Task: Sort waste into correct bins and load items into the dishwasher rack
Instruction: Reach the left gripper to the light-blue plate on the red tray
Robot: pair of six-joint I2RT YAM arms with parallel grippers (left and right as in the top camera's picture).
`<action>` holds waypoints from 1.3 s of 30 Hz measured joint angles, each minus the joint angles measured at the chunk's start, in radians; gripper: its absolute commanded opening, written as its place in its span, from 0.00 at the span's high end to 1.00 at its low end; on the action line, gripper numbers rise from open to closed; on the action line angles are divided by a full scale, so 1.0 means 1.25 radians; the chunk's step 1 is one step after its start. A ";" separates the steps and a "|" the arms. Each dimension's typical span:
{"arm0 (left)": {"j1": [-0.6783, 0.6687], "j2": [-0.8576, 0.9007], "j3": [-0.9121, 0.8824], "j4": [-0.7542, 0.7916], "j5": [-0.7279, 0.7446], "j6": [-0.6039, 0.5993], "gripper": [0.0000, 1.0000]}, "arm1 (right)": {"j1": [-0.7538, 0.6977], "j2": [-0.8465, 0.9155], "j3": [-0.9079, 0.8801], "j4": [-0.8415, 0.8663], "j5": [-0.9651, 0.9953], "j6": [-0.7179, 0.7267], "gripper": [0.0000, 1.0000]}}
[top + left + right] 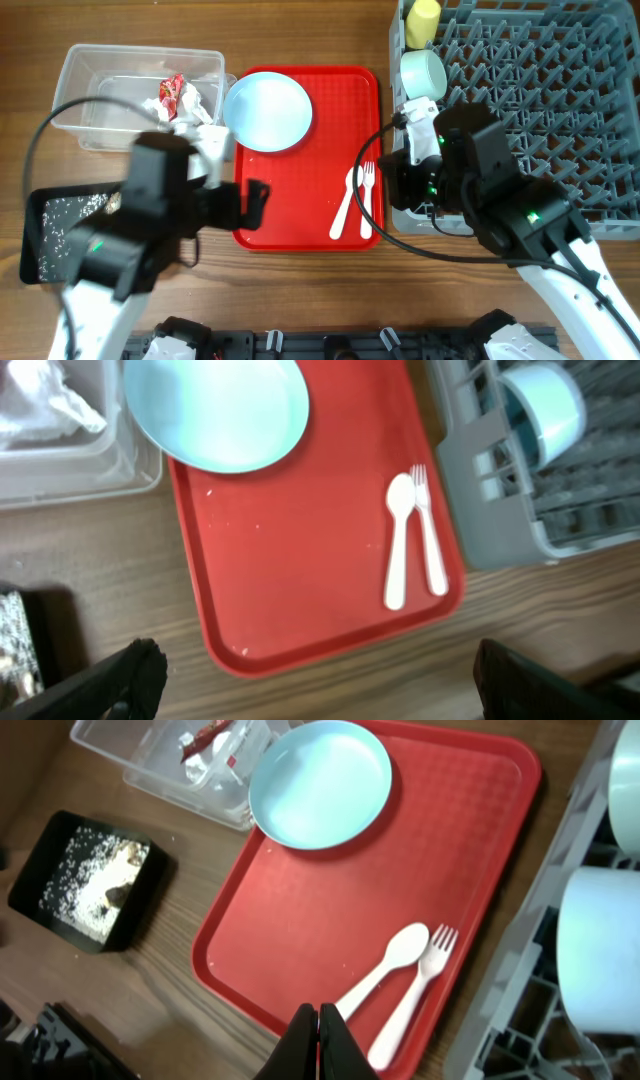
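Waste looks sorted. The wrapper (172, 90) and napkin (195, 105) sit in the clear tub (85, 100) left of the red tray (320, 150). The crumbs (75, 210) are in the black tray (30, 245), left of its near corner. The yellow cup (424, 20) and a bowl (424, 72) are in the rack (540, 100) on the red tray's right.

Left to load:
- Plate (268, 110) on the red tray's far-left corner, overhanging its rim toward the tub.
- Spoon (344, 207) and fork (367, 200) side by side near its right edge, almost touching.

Right gripper (318, 1040): fingers pressed together, nothing held, above the red tray's right edge by the fork's head. Left gripper (320, 665): fingers wide apart, empty, above the red tray's near-left edge.

Risks:
- The cutlery lies flat and close together, so a pinch may catch both pieces or shove one off.
- The right fingers must part first, or they will just push the spoon.
- The plate's overhang could let it tip or slide against the tub when gripped by the rim.
- Both arms crowd the red tray and could collide.
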 measured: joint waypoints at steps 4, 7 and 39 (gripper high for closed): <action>-0.105 0.101 0.000 0.037 -0.114 -0.042 0.00 | 0.000 -0.022 0.000 -0.029 0.014 -0.002 0.85; -0.146 0.172 0.000 0.067 -0.196 -0.077 0.00 | 0.000 -0.044 0.000 -0.050 0.030 -0.011 0.61; -0.156 0.528 0.000 0.348 -0.341 0.330 0.00 | 0.000 -0.207 0.000 -0.125 0.063 -0.016 0.00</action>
